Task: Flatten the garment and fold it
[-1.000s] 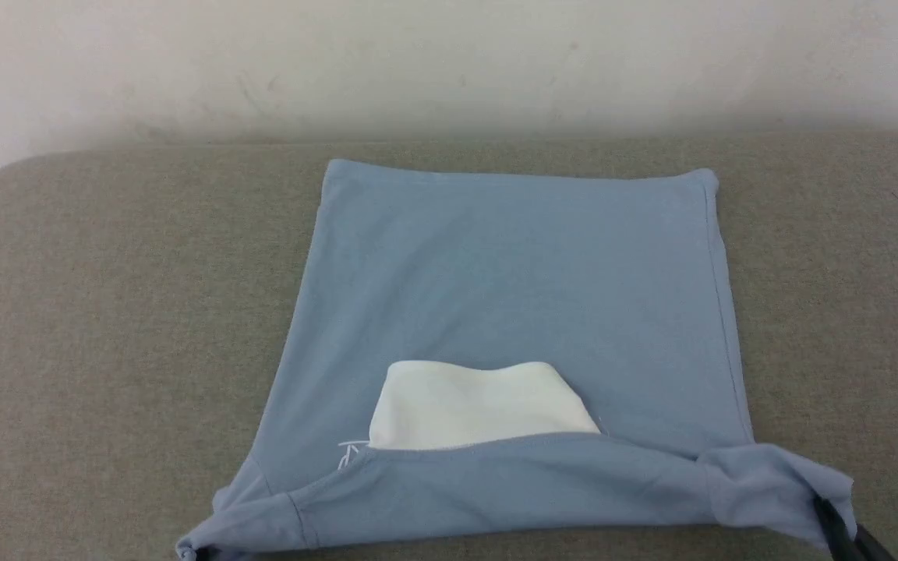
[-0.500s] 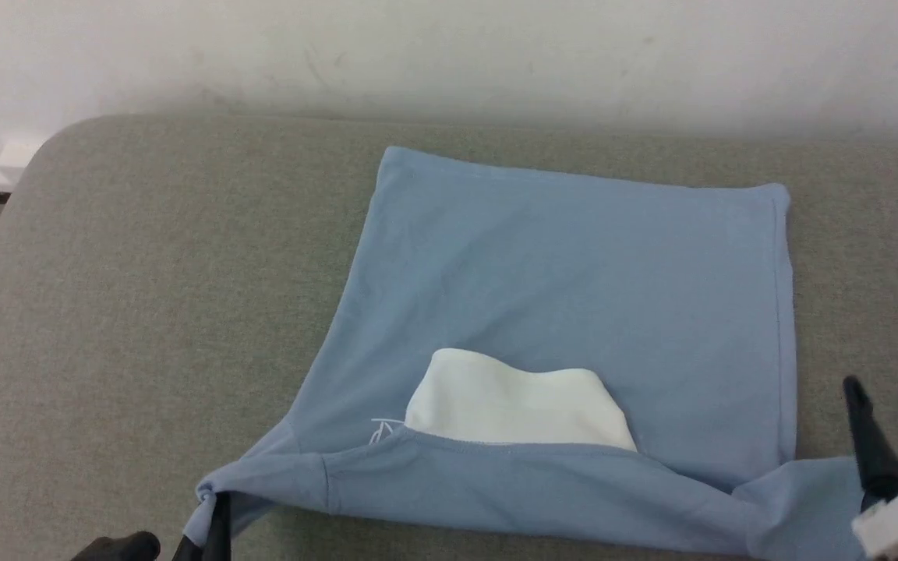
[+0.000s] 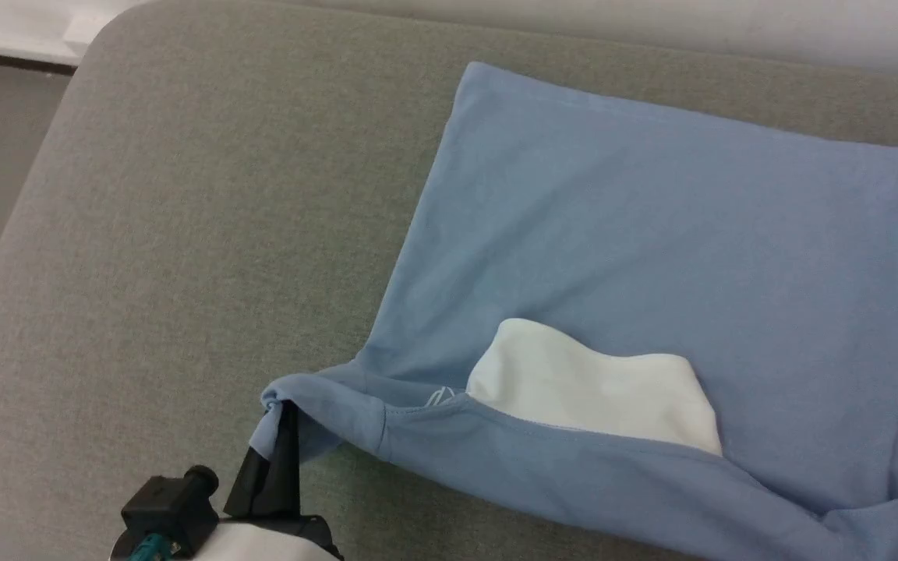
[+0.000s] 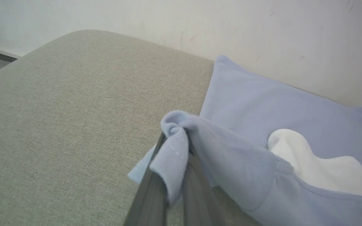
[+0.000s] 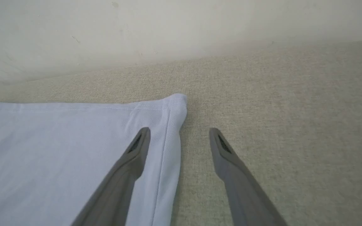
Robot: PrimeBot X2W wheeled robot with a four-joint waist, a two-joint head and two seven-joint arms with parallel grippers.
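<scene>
soft thin light blue garment (image 3: 652, 234) with its white patch (image 3: 589, 389) lies mostly flat on the grey woven surface (image 3: 184, 234) — left gripper (image 3: 287, 417) pinches the bunched sleeve corner, right gripper (image 5: 180, 131) is spread wide astride the stitched side hem by a corner, with bare surface to one side.

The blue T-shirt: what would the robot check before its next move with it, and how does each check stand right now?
1. Hold by the left pincer on the T-shirt: ok, shut on a bunched sleeve corner.
2. Hold by the right pincer: not ok, open, one finger over the side hem, the other over the cushion.
3. Far half lying smooth: ok.
4. Near edge flat: not ok, it is folded over part of the white patch.
5. Whether the right pincer touches the cloth: cannot tell.
</scene>
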